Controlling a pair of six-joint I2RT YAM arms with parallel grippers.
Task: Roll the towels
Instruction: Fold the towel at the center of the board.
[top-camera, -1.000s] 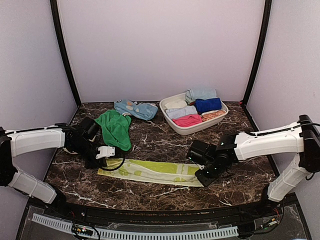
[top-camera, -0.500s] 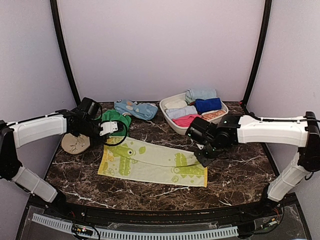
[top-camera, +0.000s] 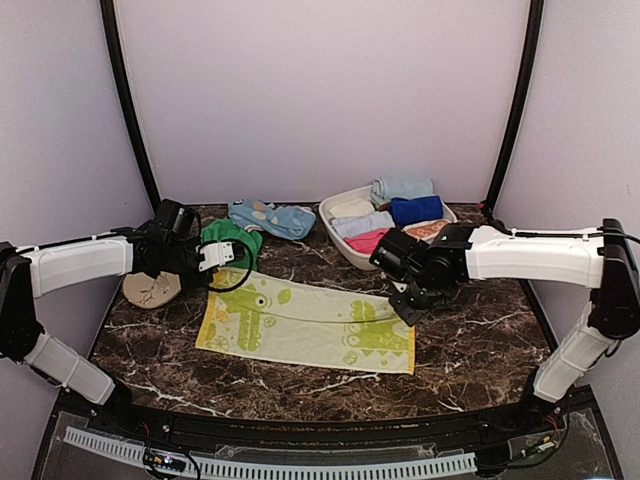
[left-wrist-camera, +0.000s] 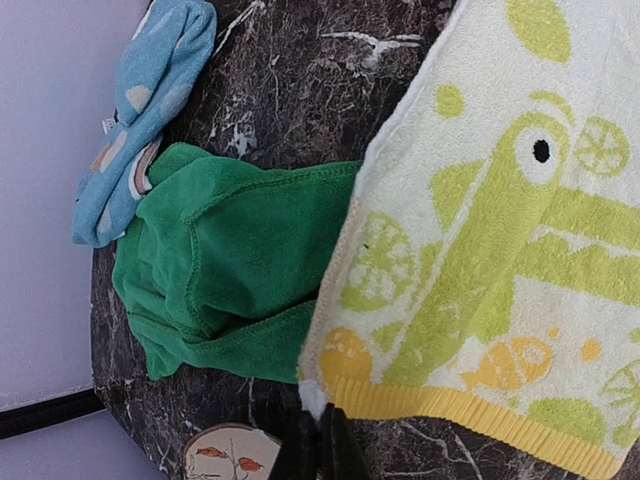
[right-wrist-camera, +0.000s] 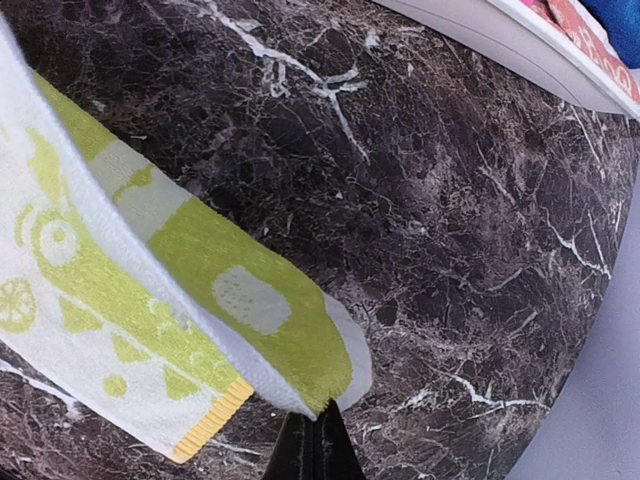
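Pinching the lime towel (top-camera: 300, 328) by its far corners, my left tool (left-wrist-camera: 320, 442) and right tool (right-wrist-camera: 314, 438) are both clamped on it; I see it spread across the desk (top-camera: 470, 345), with the green towel (top-camera: 235, 240) bunched against the left end of its far edge.

The lime-yellow towel (top-camera: 305, 330) bears green cartoon and citrus-slice prints and a yellow hem, the green towel (top-camera: 236, 242) is plain, the blue cloth (top-camera: 270, 217) spotted, the surface (top-camera: 480, 340) dark white-veined marble.

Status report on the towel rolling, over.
Left gripper, right gripper shut on far corners of pale lime-yellow printed towel, spread unrolled. Plain green terry towel bunched at the left end of its far edge.
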